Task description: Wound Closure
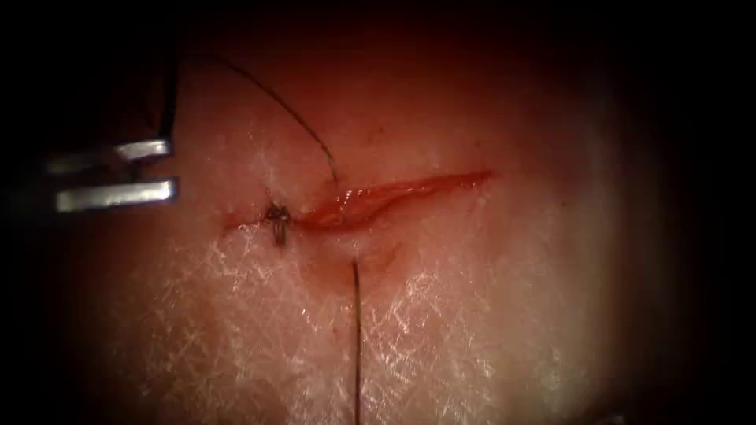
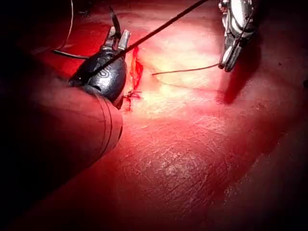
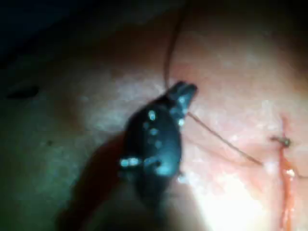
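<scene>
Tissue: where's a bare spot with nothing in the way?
Widest: tissue below the cut, right of the thread held in the right tool. Also above the cut, right of the upper strand. Crowded: around the knot, near the left tool, closed on the needle.

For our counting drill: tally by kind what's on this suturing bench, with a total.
Tools: 2; left end effector shut on needle; right end effector shut on thread
Tissue: 1
Cut: 1
Knot: 1
Thread stretches meeting cut: 2
Needle: 1
Total: 8
</scene>
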{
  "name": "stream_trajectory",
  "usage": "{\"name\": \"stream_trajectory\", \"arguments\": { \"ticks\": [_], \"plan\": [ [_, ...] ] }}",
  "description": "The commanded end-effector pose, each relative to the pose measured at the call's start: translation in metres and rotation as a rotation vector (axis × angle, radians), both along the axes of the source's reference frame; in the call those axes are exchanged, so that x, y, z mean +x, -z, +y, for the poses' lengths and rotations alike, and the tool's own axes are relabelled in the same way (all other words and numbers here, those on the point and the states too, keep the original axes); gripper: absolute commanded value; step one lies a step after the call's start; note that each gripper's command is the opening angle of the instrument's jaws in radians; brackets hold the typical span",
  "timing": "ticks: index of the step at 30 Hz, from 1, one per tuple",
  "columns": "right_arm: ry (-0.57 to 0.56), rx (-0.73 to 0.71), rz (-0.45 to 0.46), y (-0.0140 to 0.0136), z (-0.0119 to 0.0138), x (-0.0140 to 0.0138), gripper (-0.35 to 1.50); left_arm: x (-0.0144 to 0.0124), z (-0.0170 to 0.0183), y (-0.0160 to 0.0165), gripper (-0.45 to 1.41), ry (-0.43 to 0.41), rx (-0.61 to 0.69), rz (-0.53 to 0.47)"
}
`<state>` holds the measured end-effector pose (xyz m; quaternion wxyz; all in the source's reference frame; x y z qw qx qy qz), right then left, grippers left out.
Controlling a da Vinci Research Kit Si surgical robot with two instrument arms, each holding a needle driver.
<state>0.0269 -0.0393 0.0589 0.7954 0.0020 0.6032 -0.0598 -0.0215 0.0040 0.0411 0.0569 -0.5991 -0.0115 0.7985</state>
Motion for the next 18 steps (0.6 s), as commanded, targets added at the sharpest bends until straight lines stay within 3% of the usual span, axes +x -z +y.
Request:
{"name": "stream_trajectory", "arguments": {
  "ticks": [1,9,10,12,13,18],
  "plan": [
    [0.014,0.01,0.012,0.0002,-0.0014,0.0006,-0.35,-0.0005,-0.0002,-0.0007,-0.45,-0.001,0.001,-0.001],
    [0.067,0.061,0.074,0.0023,-0.0028,-0.0008,-0.35,-0.0005,-0.0002,-0.0006,-0.45,-0.001,0.001,-0.001],
    [0.027,0.052,0.06,0.0025,-0.0024,-0.0011,-0.01,-0.0004,-0.0002,-0.0006,-0.45,-0.001,0.001,-0.001],
    [-0.067,0.04,0.034,0.0025,-0.0013,-0.0018,0.99,-0.0004,-0.0001,-0.0006,-0.45,-0.002,0.001,-0.002],
    [-0.098,0.022,0.027,0.0024,-0.0002,-0.0024,1.25,-0.0003,-0.0001,-0.0006,-0.45,-0.002,0.002,-0.003],
    [-0.157,-0.047,-0.015,0.0006,0.0038,-0.0055,1.31,-0.0002,0.0,-0.0005,-0.45,-0.003,0.003,-0.003]
  ]
}}
